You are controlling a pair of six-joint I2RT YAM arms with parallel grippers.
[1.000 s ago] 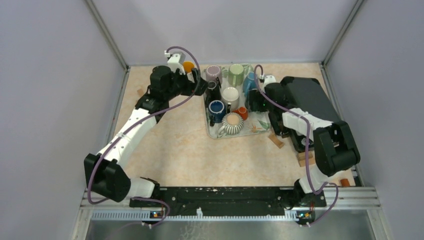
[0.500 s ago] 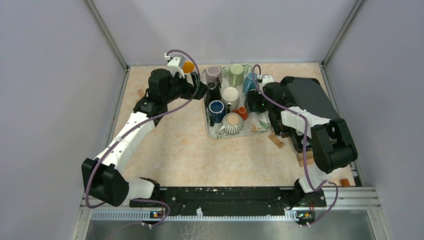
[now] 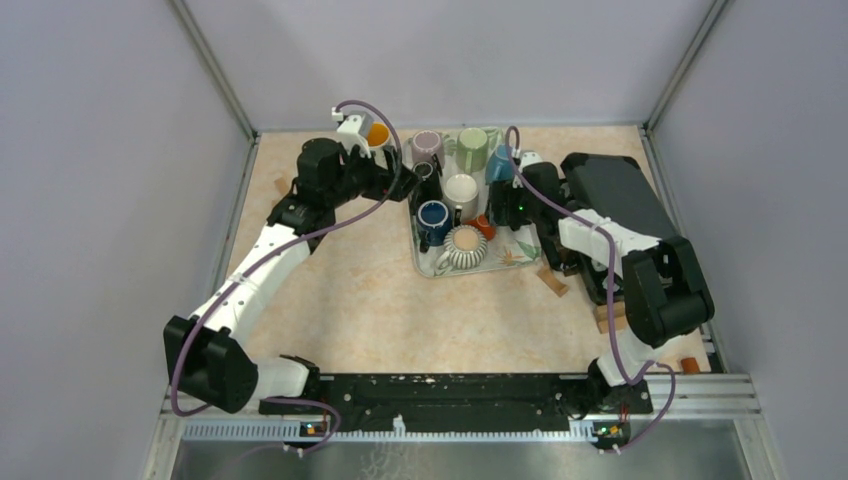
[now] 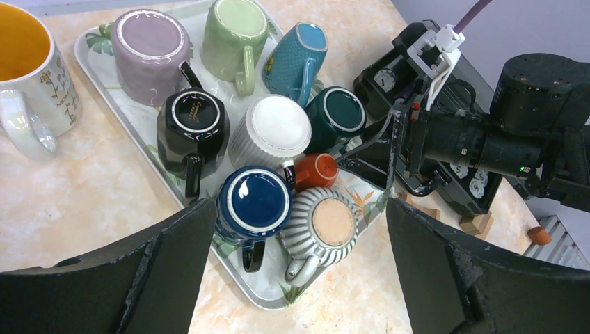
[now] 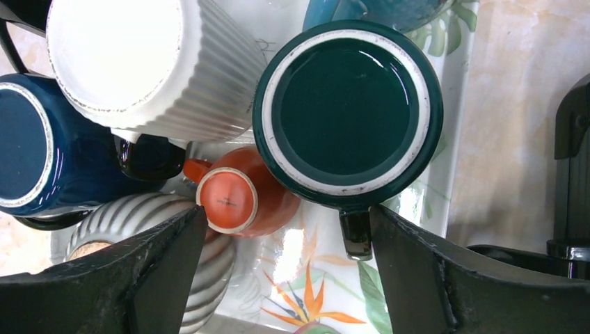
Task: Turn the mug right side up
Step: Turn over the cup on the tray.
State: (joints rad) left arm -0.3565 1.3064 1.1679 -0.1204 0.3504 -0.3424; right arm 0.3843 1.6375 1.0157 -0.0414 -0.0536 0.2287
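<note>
Several mugs stand upside down on a flowered tray [image 3: 520,255]. My right gripper [image 5: 286,212] hangs open just above them. The dark green mug [image 5: 348,104] lies bottom up ahead of the jaws, and its handle [image 5: 356,233] sits against the inside of the right finger. A small orange cup [image 5: 229,198] leans by the left finger. Nothing is held. My left gripper [image 4: 299,209] is open and high, over the tray's left edge, looking down on the navy mug [image 4: 254,203] and grey ribbed mug [image 4: 327,224]. From above, the right gripper [image 3: 497,205] hides the green mug.
An upright mug with an orange inside [image 3: 377,134] stands on the table left of the tray. White [image 4: 273,129], black [image 4: 193,118], purple [image 4: 149,43], light green [image 4: 235,35] and teal [image 4: 299,56] mugs crowd the tray. A black box [image 3: 620,195] and wooden blocks [image 3: 552,283] lie right of it.
My right gripper has crept a little left and farther over the tray's mugs. The left arm has shifted only slightly. No mug has moved.
</note>
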